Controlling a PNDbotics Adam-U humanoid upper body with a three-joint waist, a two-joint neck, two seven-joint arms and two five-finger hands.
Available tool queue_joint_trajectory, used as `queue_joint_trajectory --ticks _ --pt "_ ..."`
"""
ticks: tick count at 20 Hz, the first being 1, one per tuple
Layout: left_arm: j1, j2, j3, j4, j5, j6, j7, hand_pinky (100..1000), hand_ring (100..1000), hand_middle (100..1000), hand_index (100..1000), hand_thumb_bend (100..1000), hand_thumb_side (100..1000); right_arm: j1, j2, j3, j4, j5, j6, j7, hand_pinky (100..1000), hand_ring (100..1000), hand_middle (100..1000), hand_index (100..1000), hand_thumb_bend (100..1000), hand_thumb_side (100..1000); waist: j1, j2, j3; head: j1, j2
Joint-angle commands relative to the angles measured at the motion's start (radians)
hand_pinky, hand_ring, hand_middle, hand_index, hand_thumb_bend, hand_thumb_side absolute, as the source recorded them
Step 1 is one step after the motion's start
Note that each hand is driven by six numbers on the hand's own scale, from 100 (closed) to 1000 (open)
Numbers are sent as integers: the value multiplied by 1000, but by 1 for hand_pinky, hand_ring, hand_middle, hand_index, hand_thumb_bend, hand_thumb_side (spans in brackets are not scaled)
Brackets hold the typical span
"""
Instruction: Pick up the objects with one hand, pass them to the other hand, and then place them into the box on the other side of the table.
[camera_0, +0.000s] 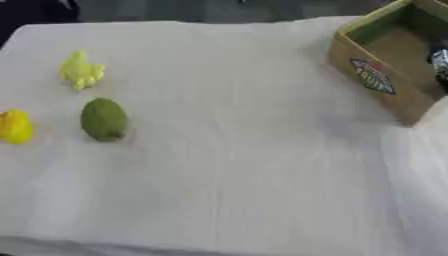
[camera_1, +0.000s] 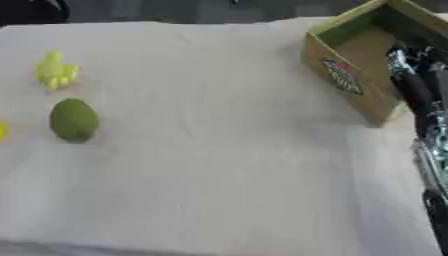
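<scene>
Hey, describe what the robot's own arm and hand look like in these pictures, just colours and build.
Only the right arm shows clearly, along the right eye view's right edge: slim black segments with shiny silver metal joints. Its right hand, over the wooden box, looks black with silver glints; finer detail is blurred. No left arm or hand appears.

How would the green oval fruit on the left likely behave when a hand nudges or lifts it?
The green oval fruit looks rounded with no flat side, so it would probably roll if nudged. Its smooth-looking skin may slip between fingers. It lies apart from its yellow neighbours, so a grasp looks unobstructed.
</scene>
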Motion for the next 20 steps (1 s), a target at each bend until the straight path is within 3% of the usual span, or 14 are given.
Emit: queue_joint_trajectory --ticks 1,4,8,14,20 --pt "-53 133 -33 24 7 73 -75 665 612 728 820 426 599 -4 -35 -5 -27 10 0 2 1000 861 791 956 100 620 1 -14 -1 16 0" --pt "-113 205 -83 92 -43 157 -182 672 625 732 821 433 583 -4 -35 -1 -27 12 1 6 1000 861 791 956 100 621 4 -12 -4 24 -6" --pt "-168 252 -128 175 -131 208 -295 678 650 738 822 463 561 -4 -34 2 -27 14 3 7 1000 861 791 956 100 622 6 -12 -7 29 -9" --pt "-216 287 -193 256 -288 221 -475 691 685 747 831 566 517 -4 -35 4 -25 17 4 9 1000 860 791 955 100 618 6 -12 -10 42 -15" --pt "-254 291 -207 301 -388 193 -638 706 715 759 844 674 487 0 -36 5 -22 20 6 10 1000 860 791 955 100 622 6 -13 -9 61 -18"
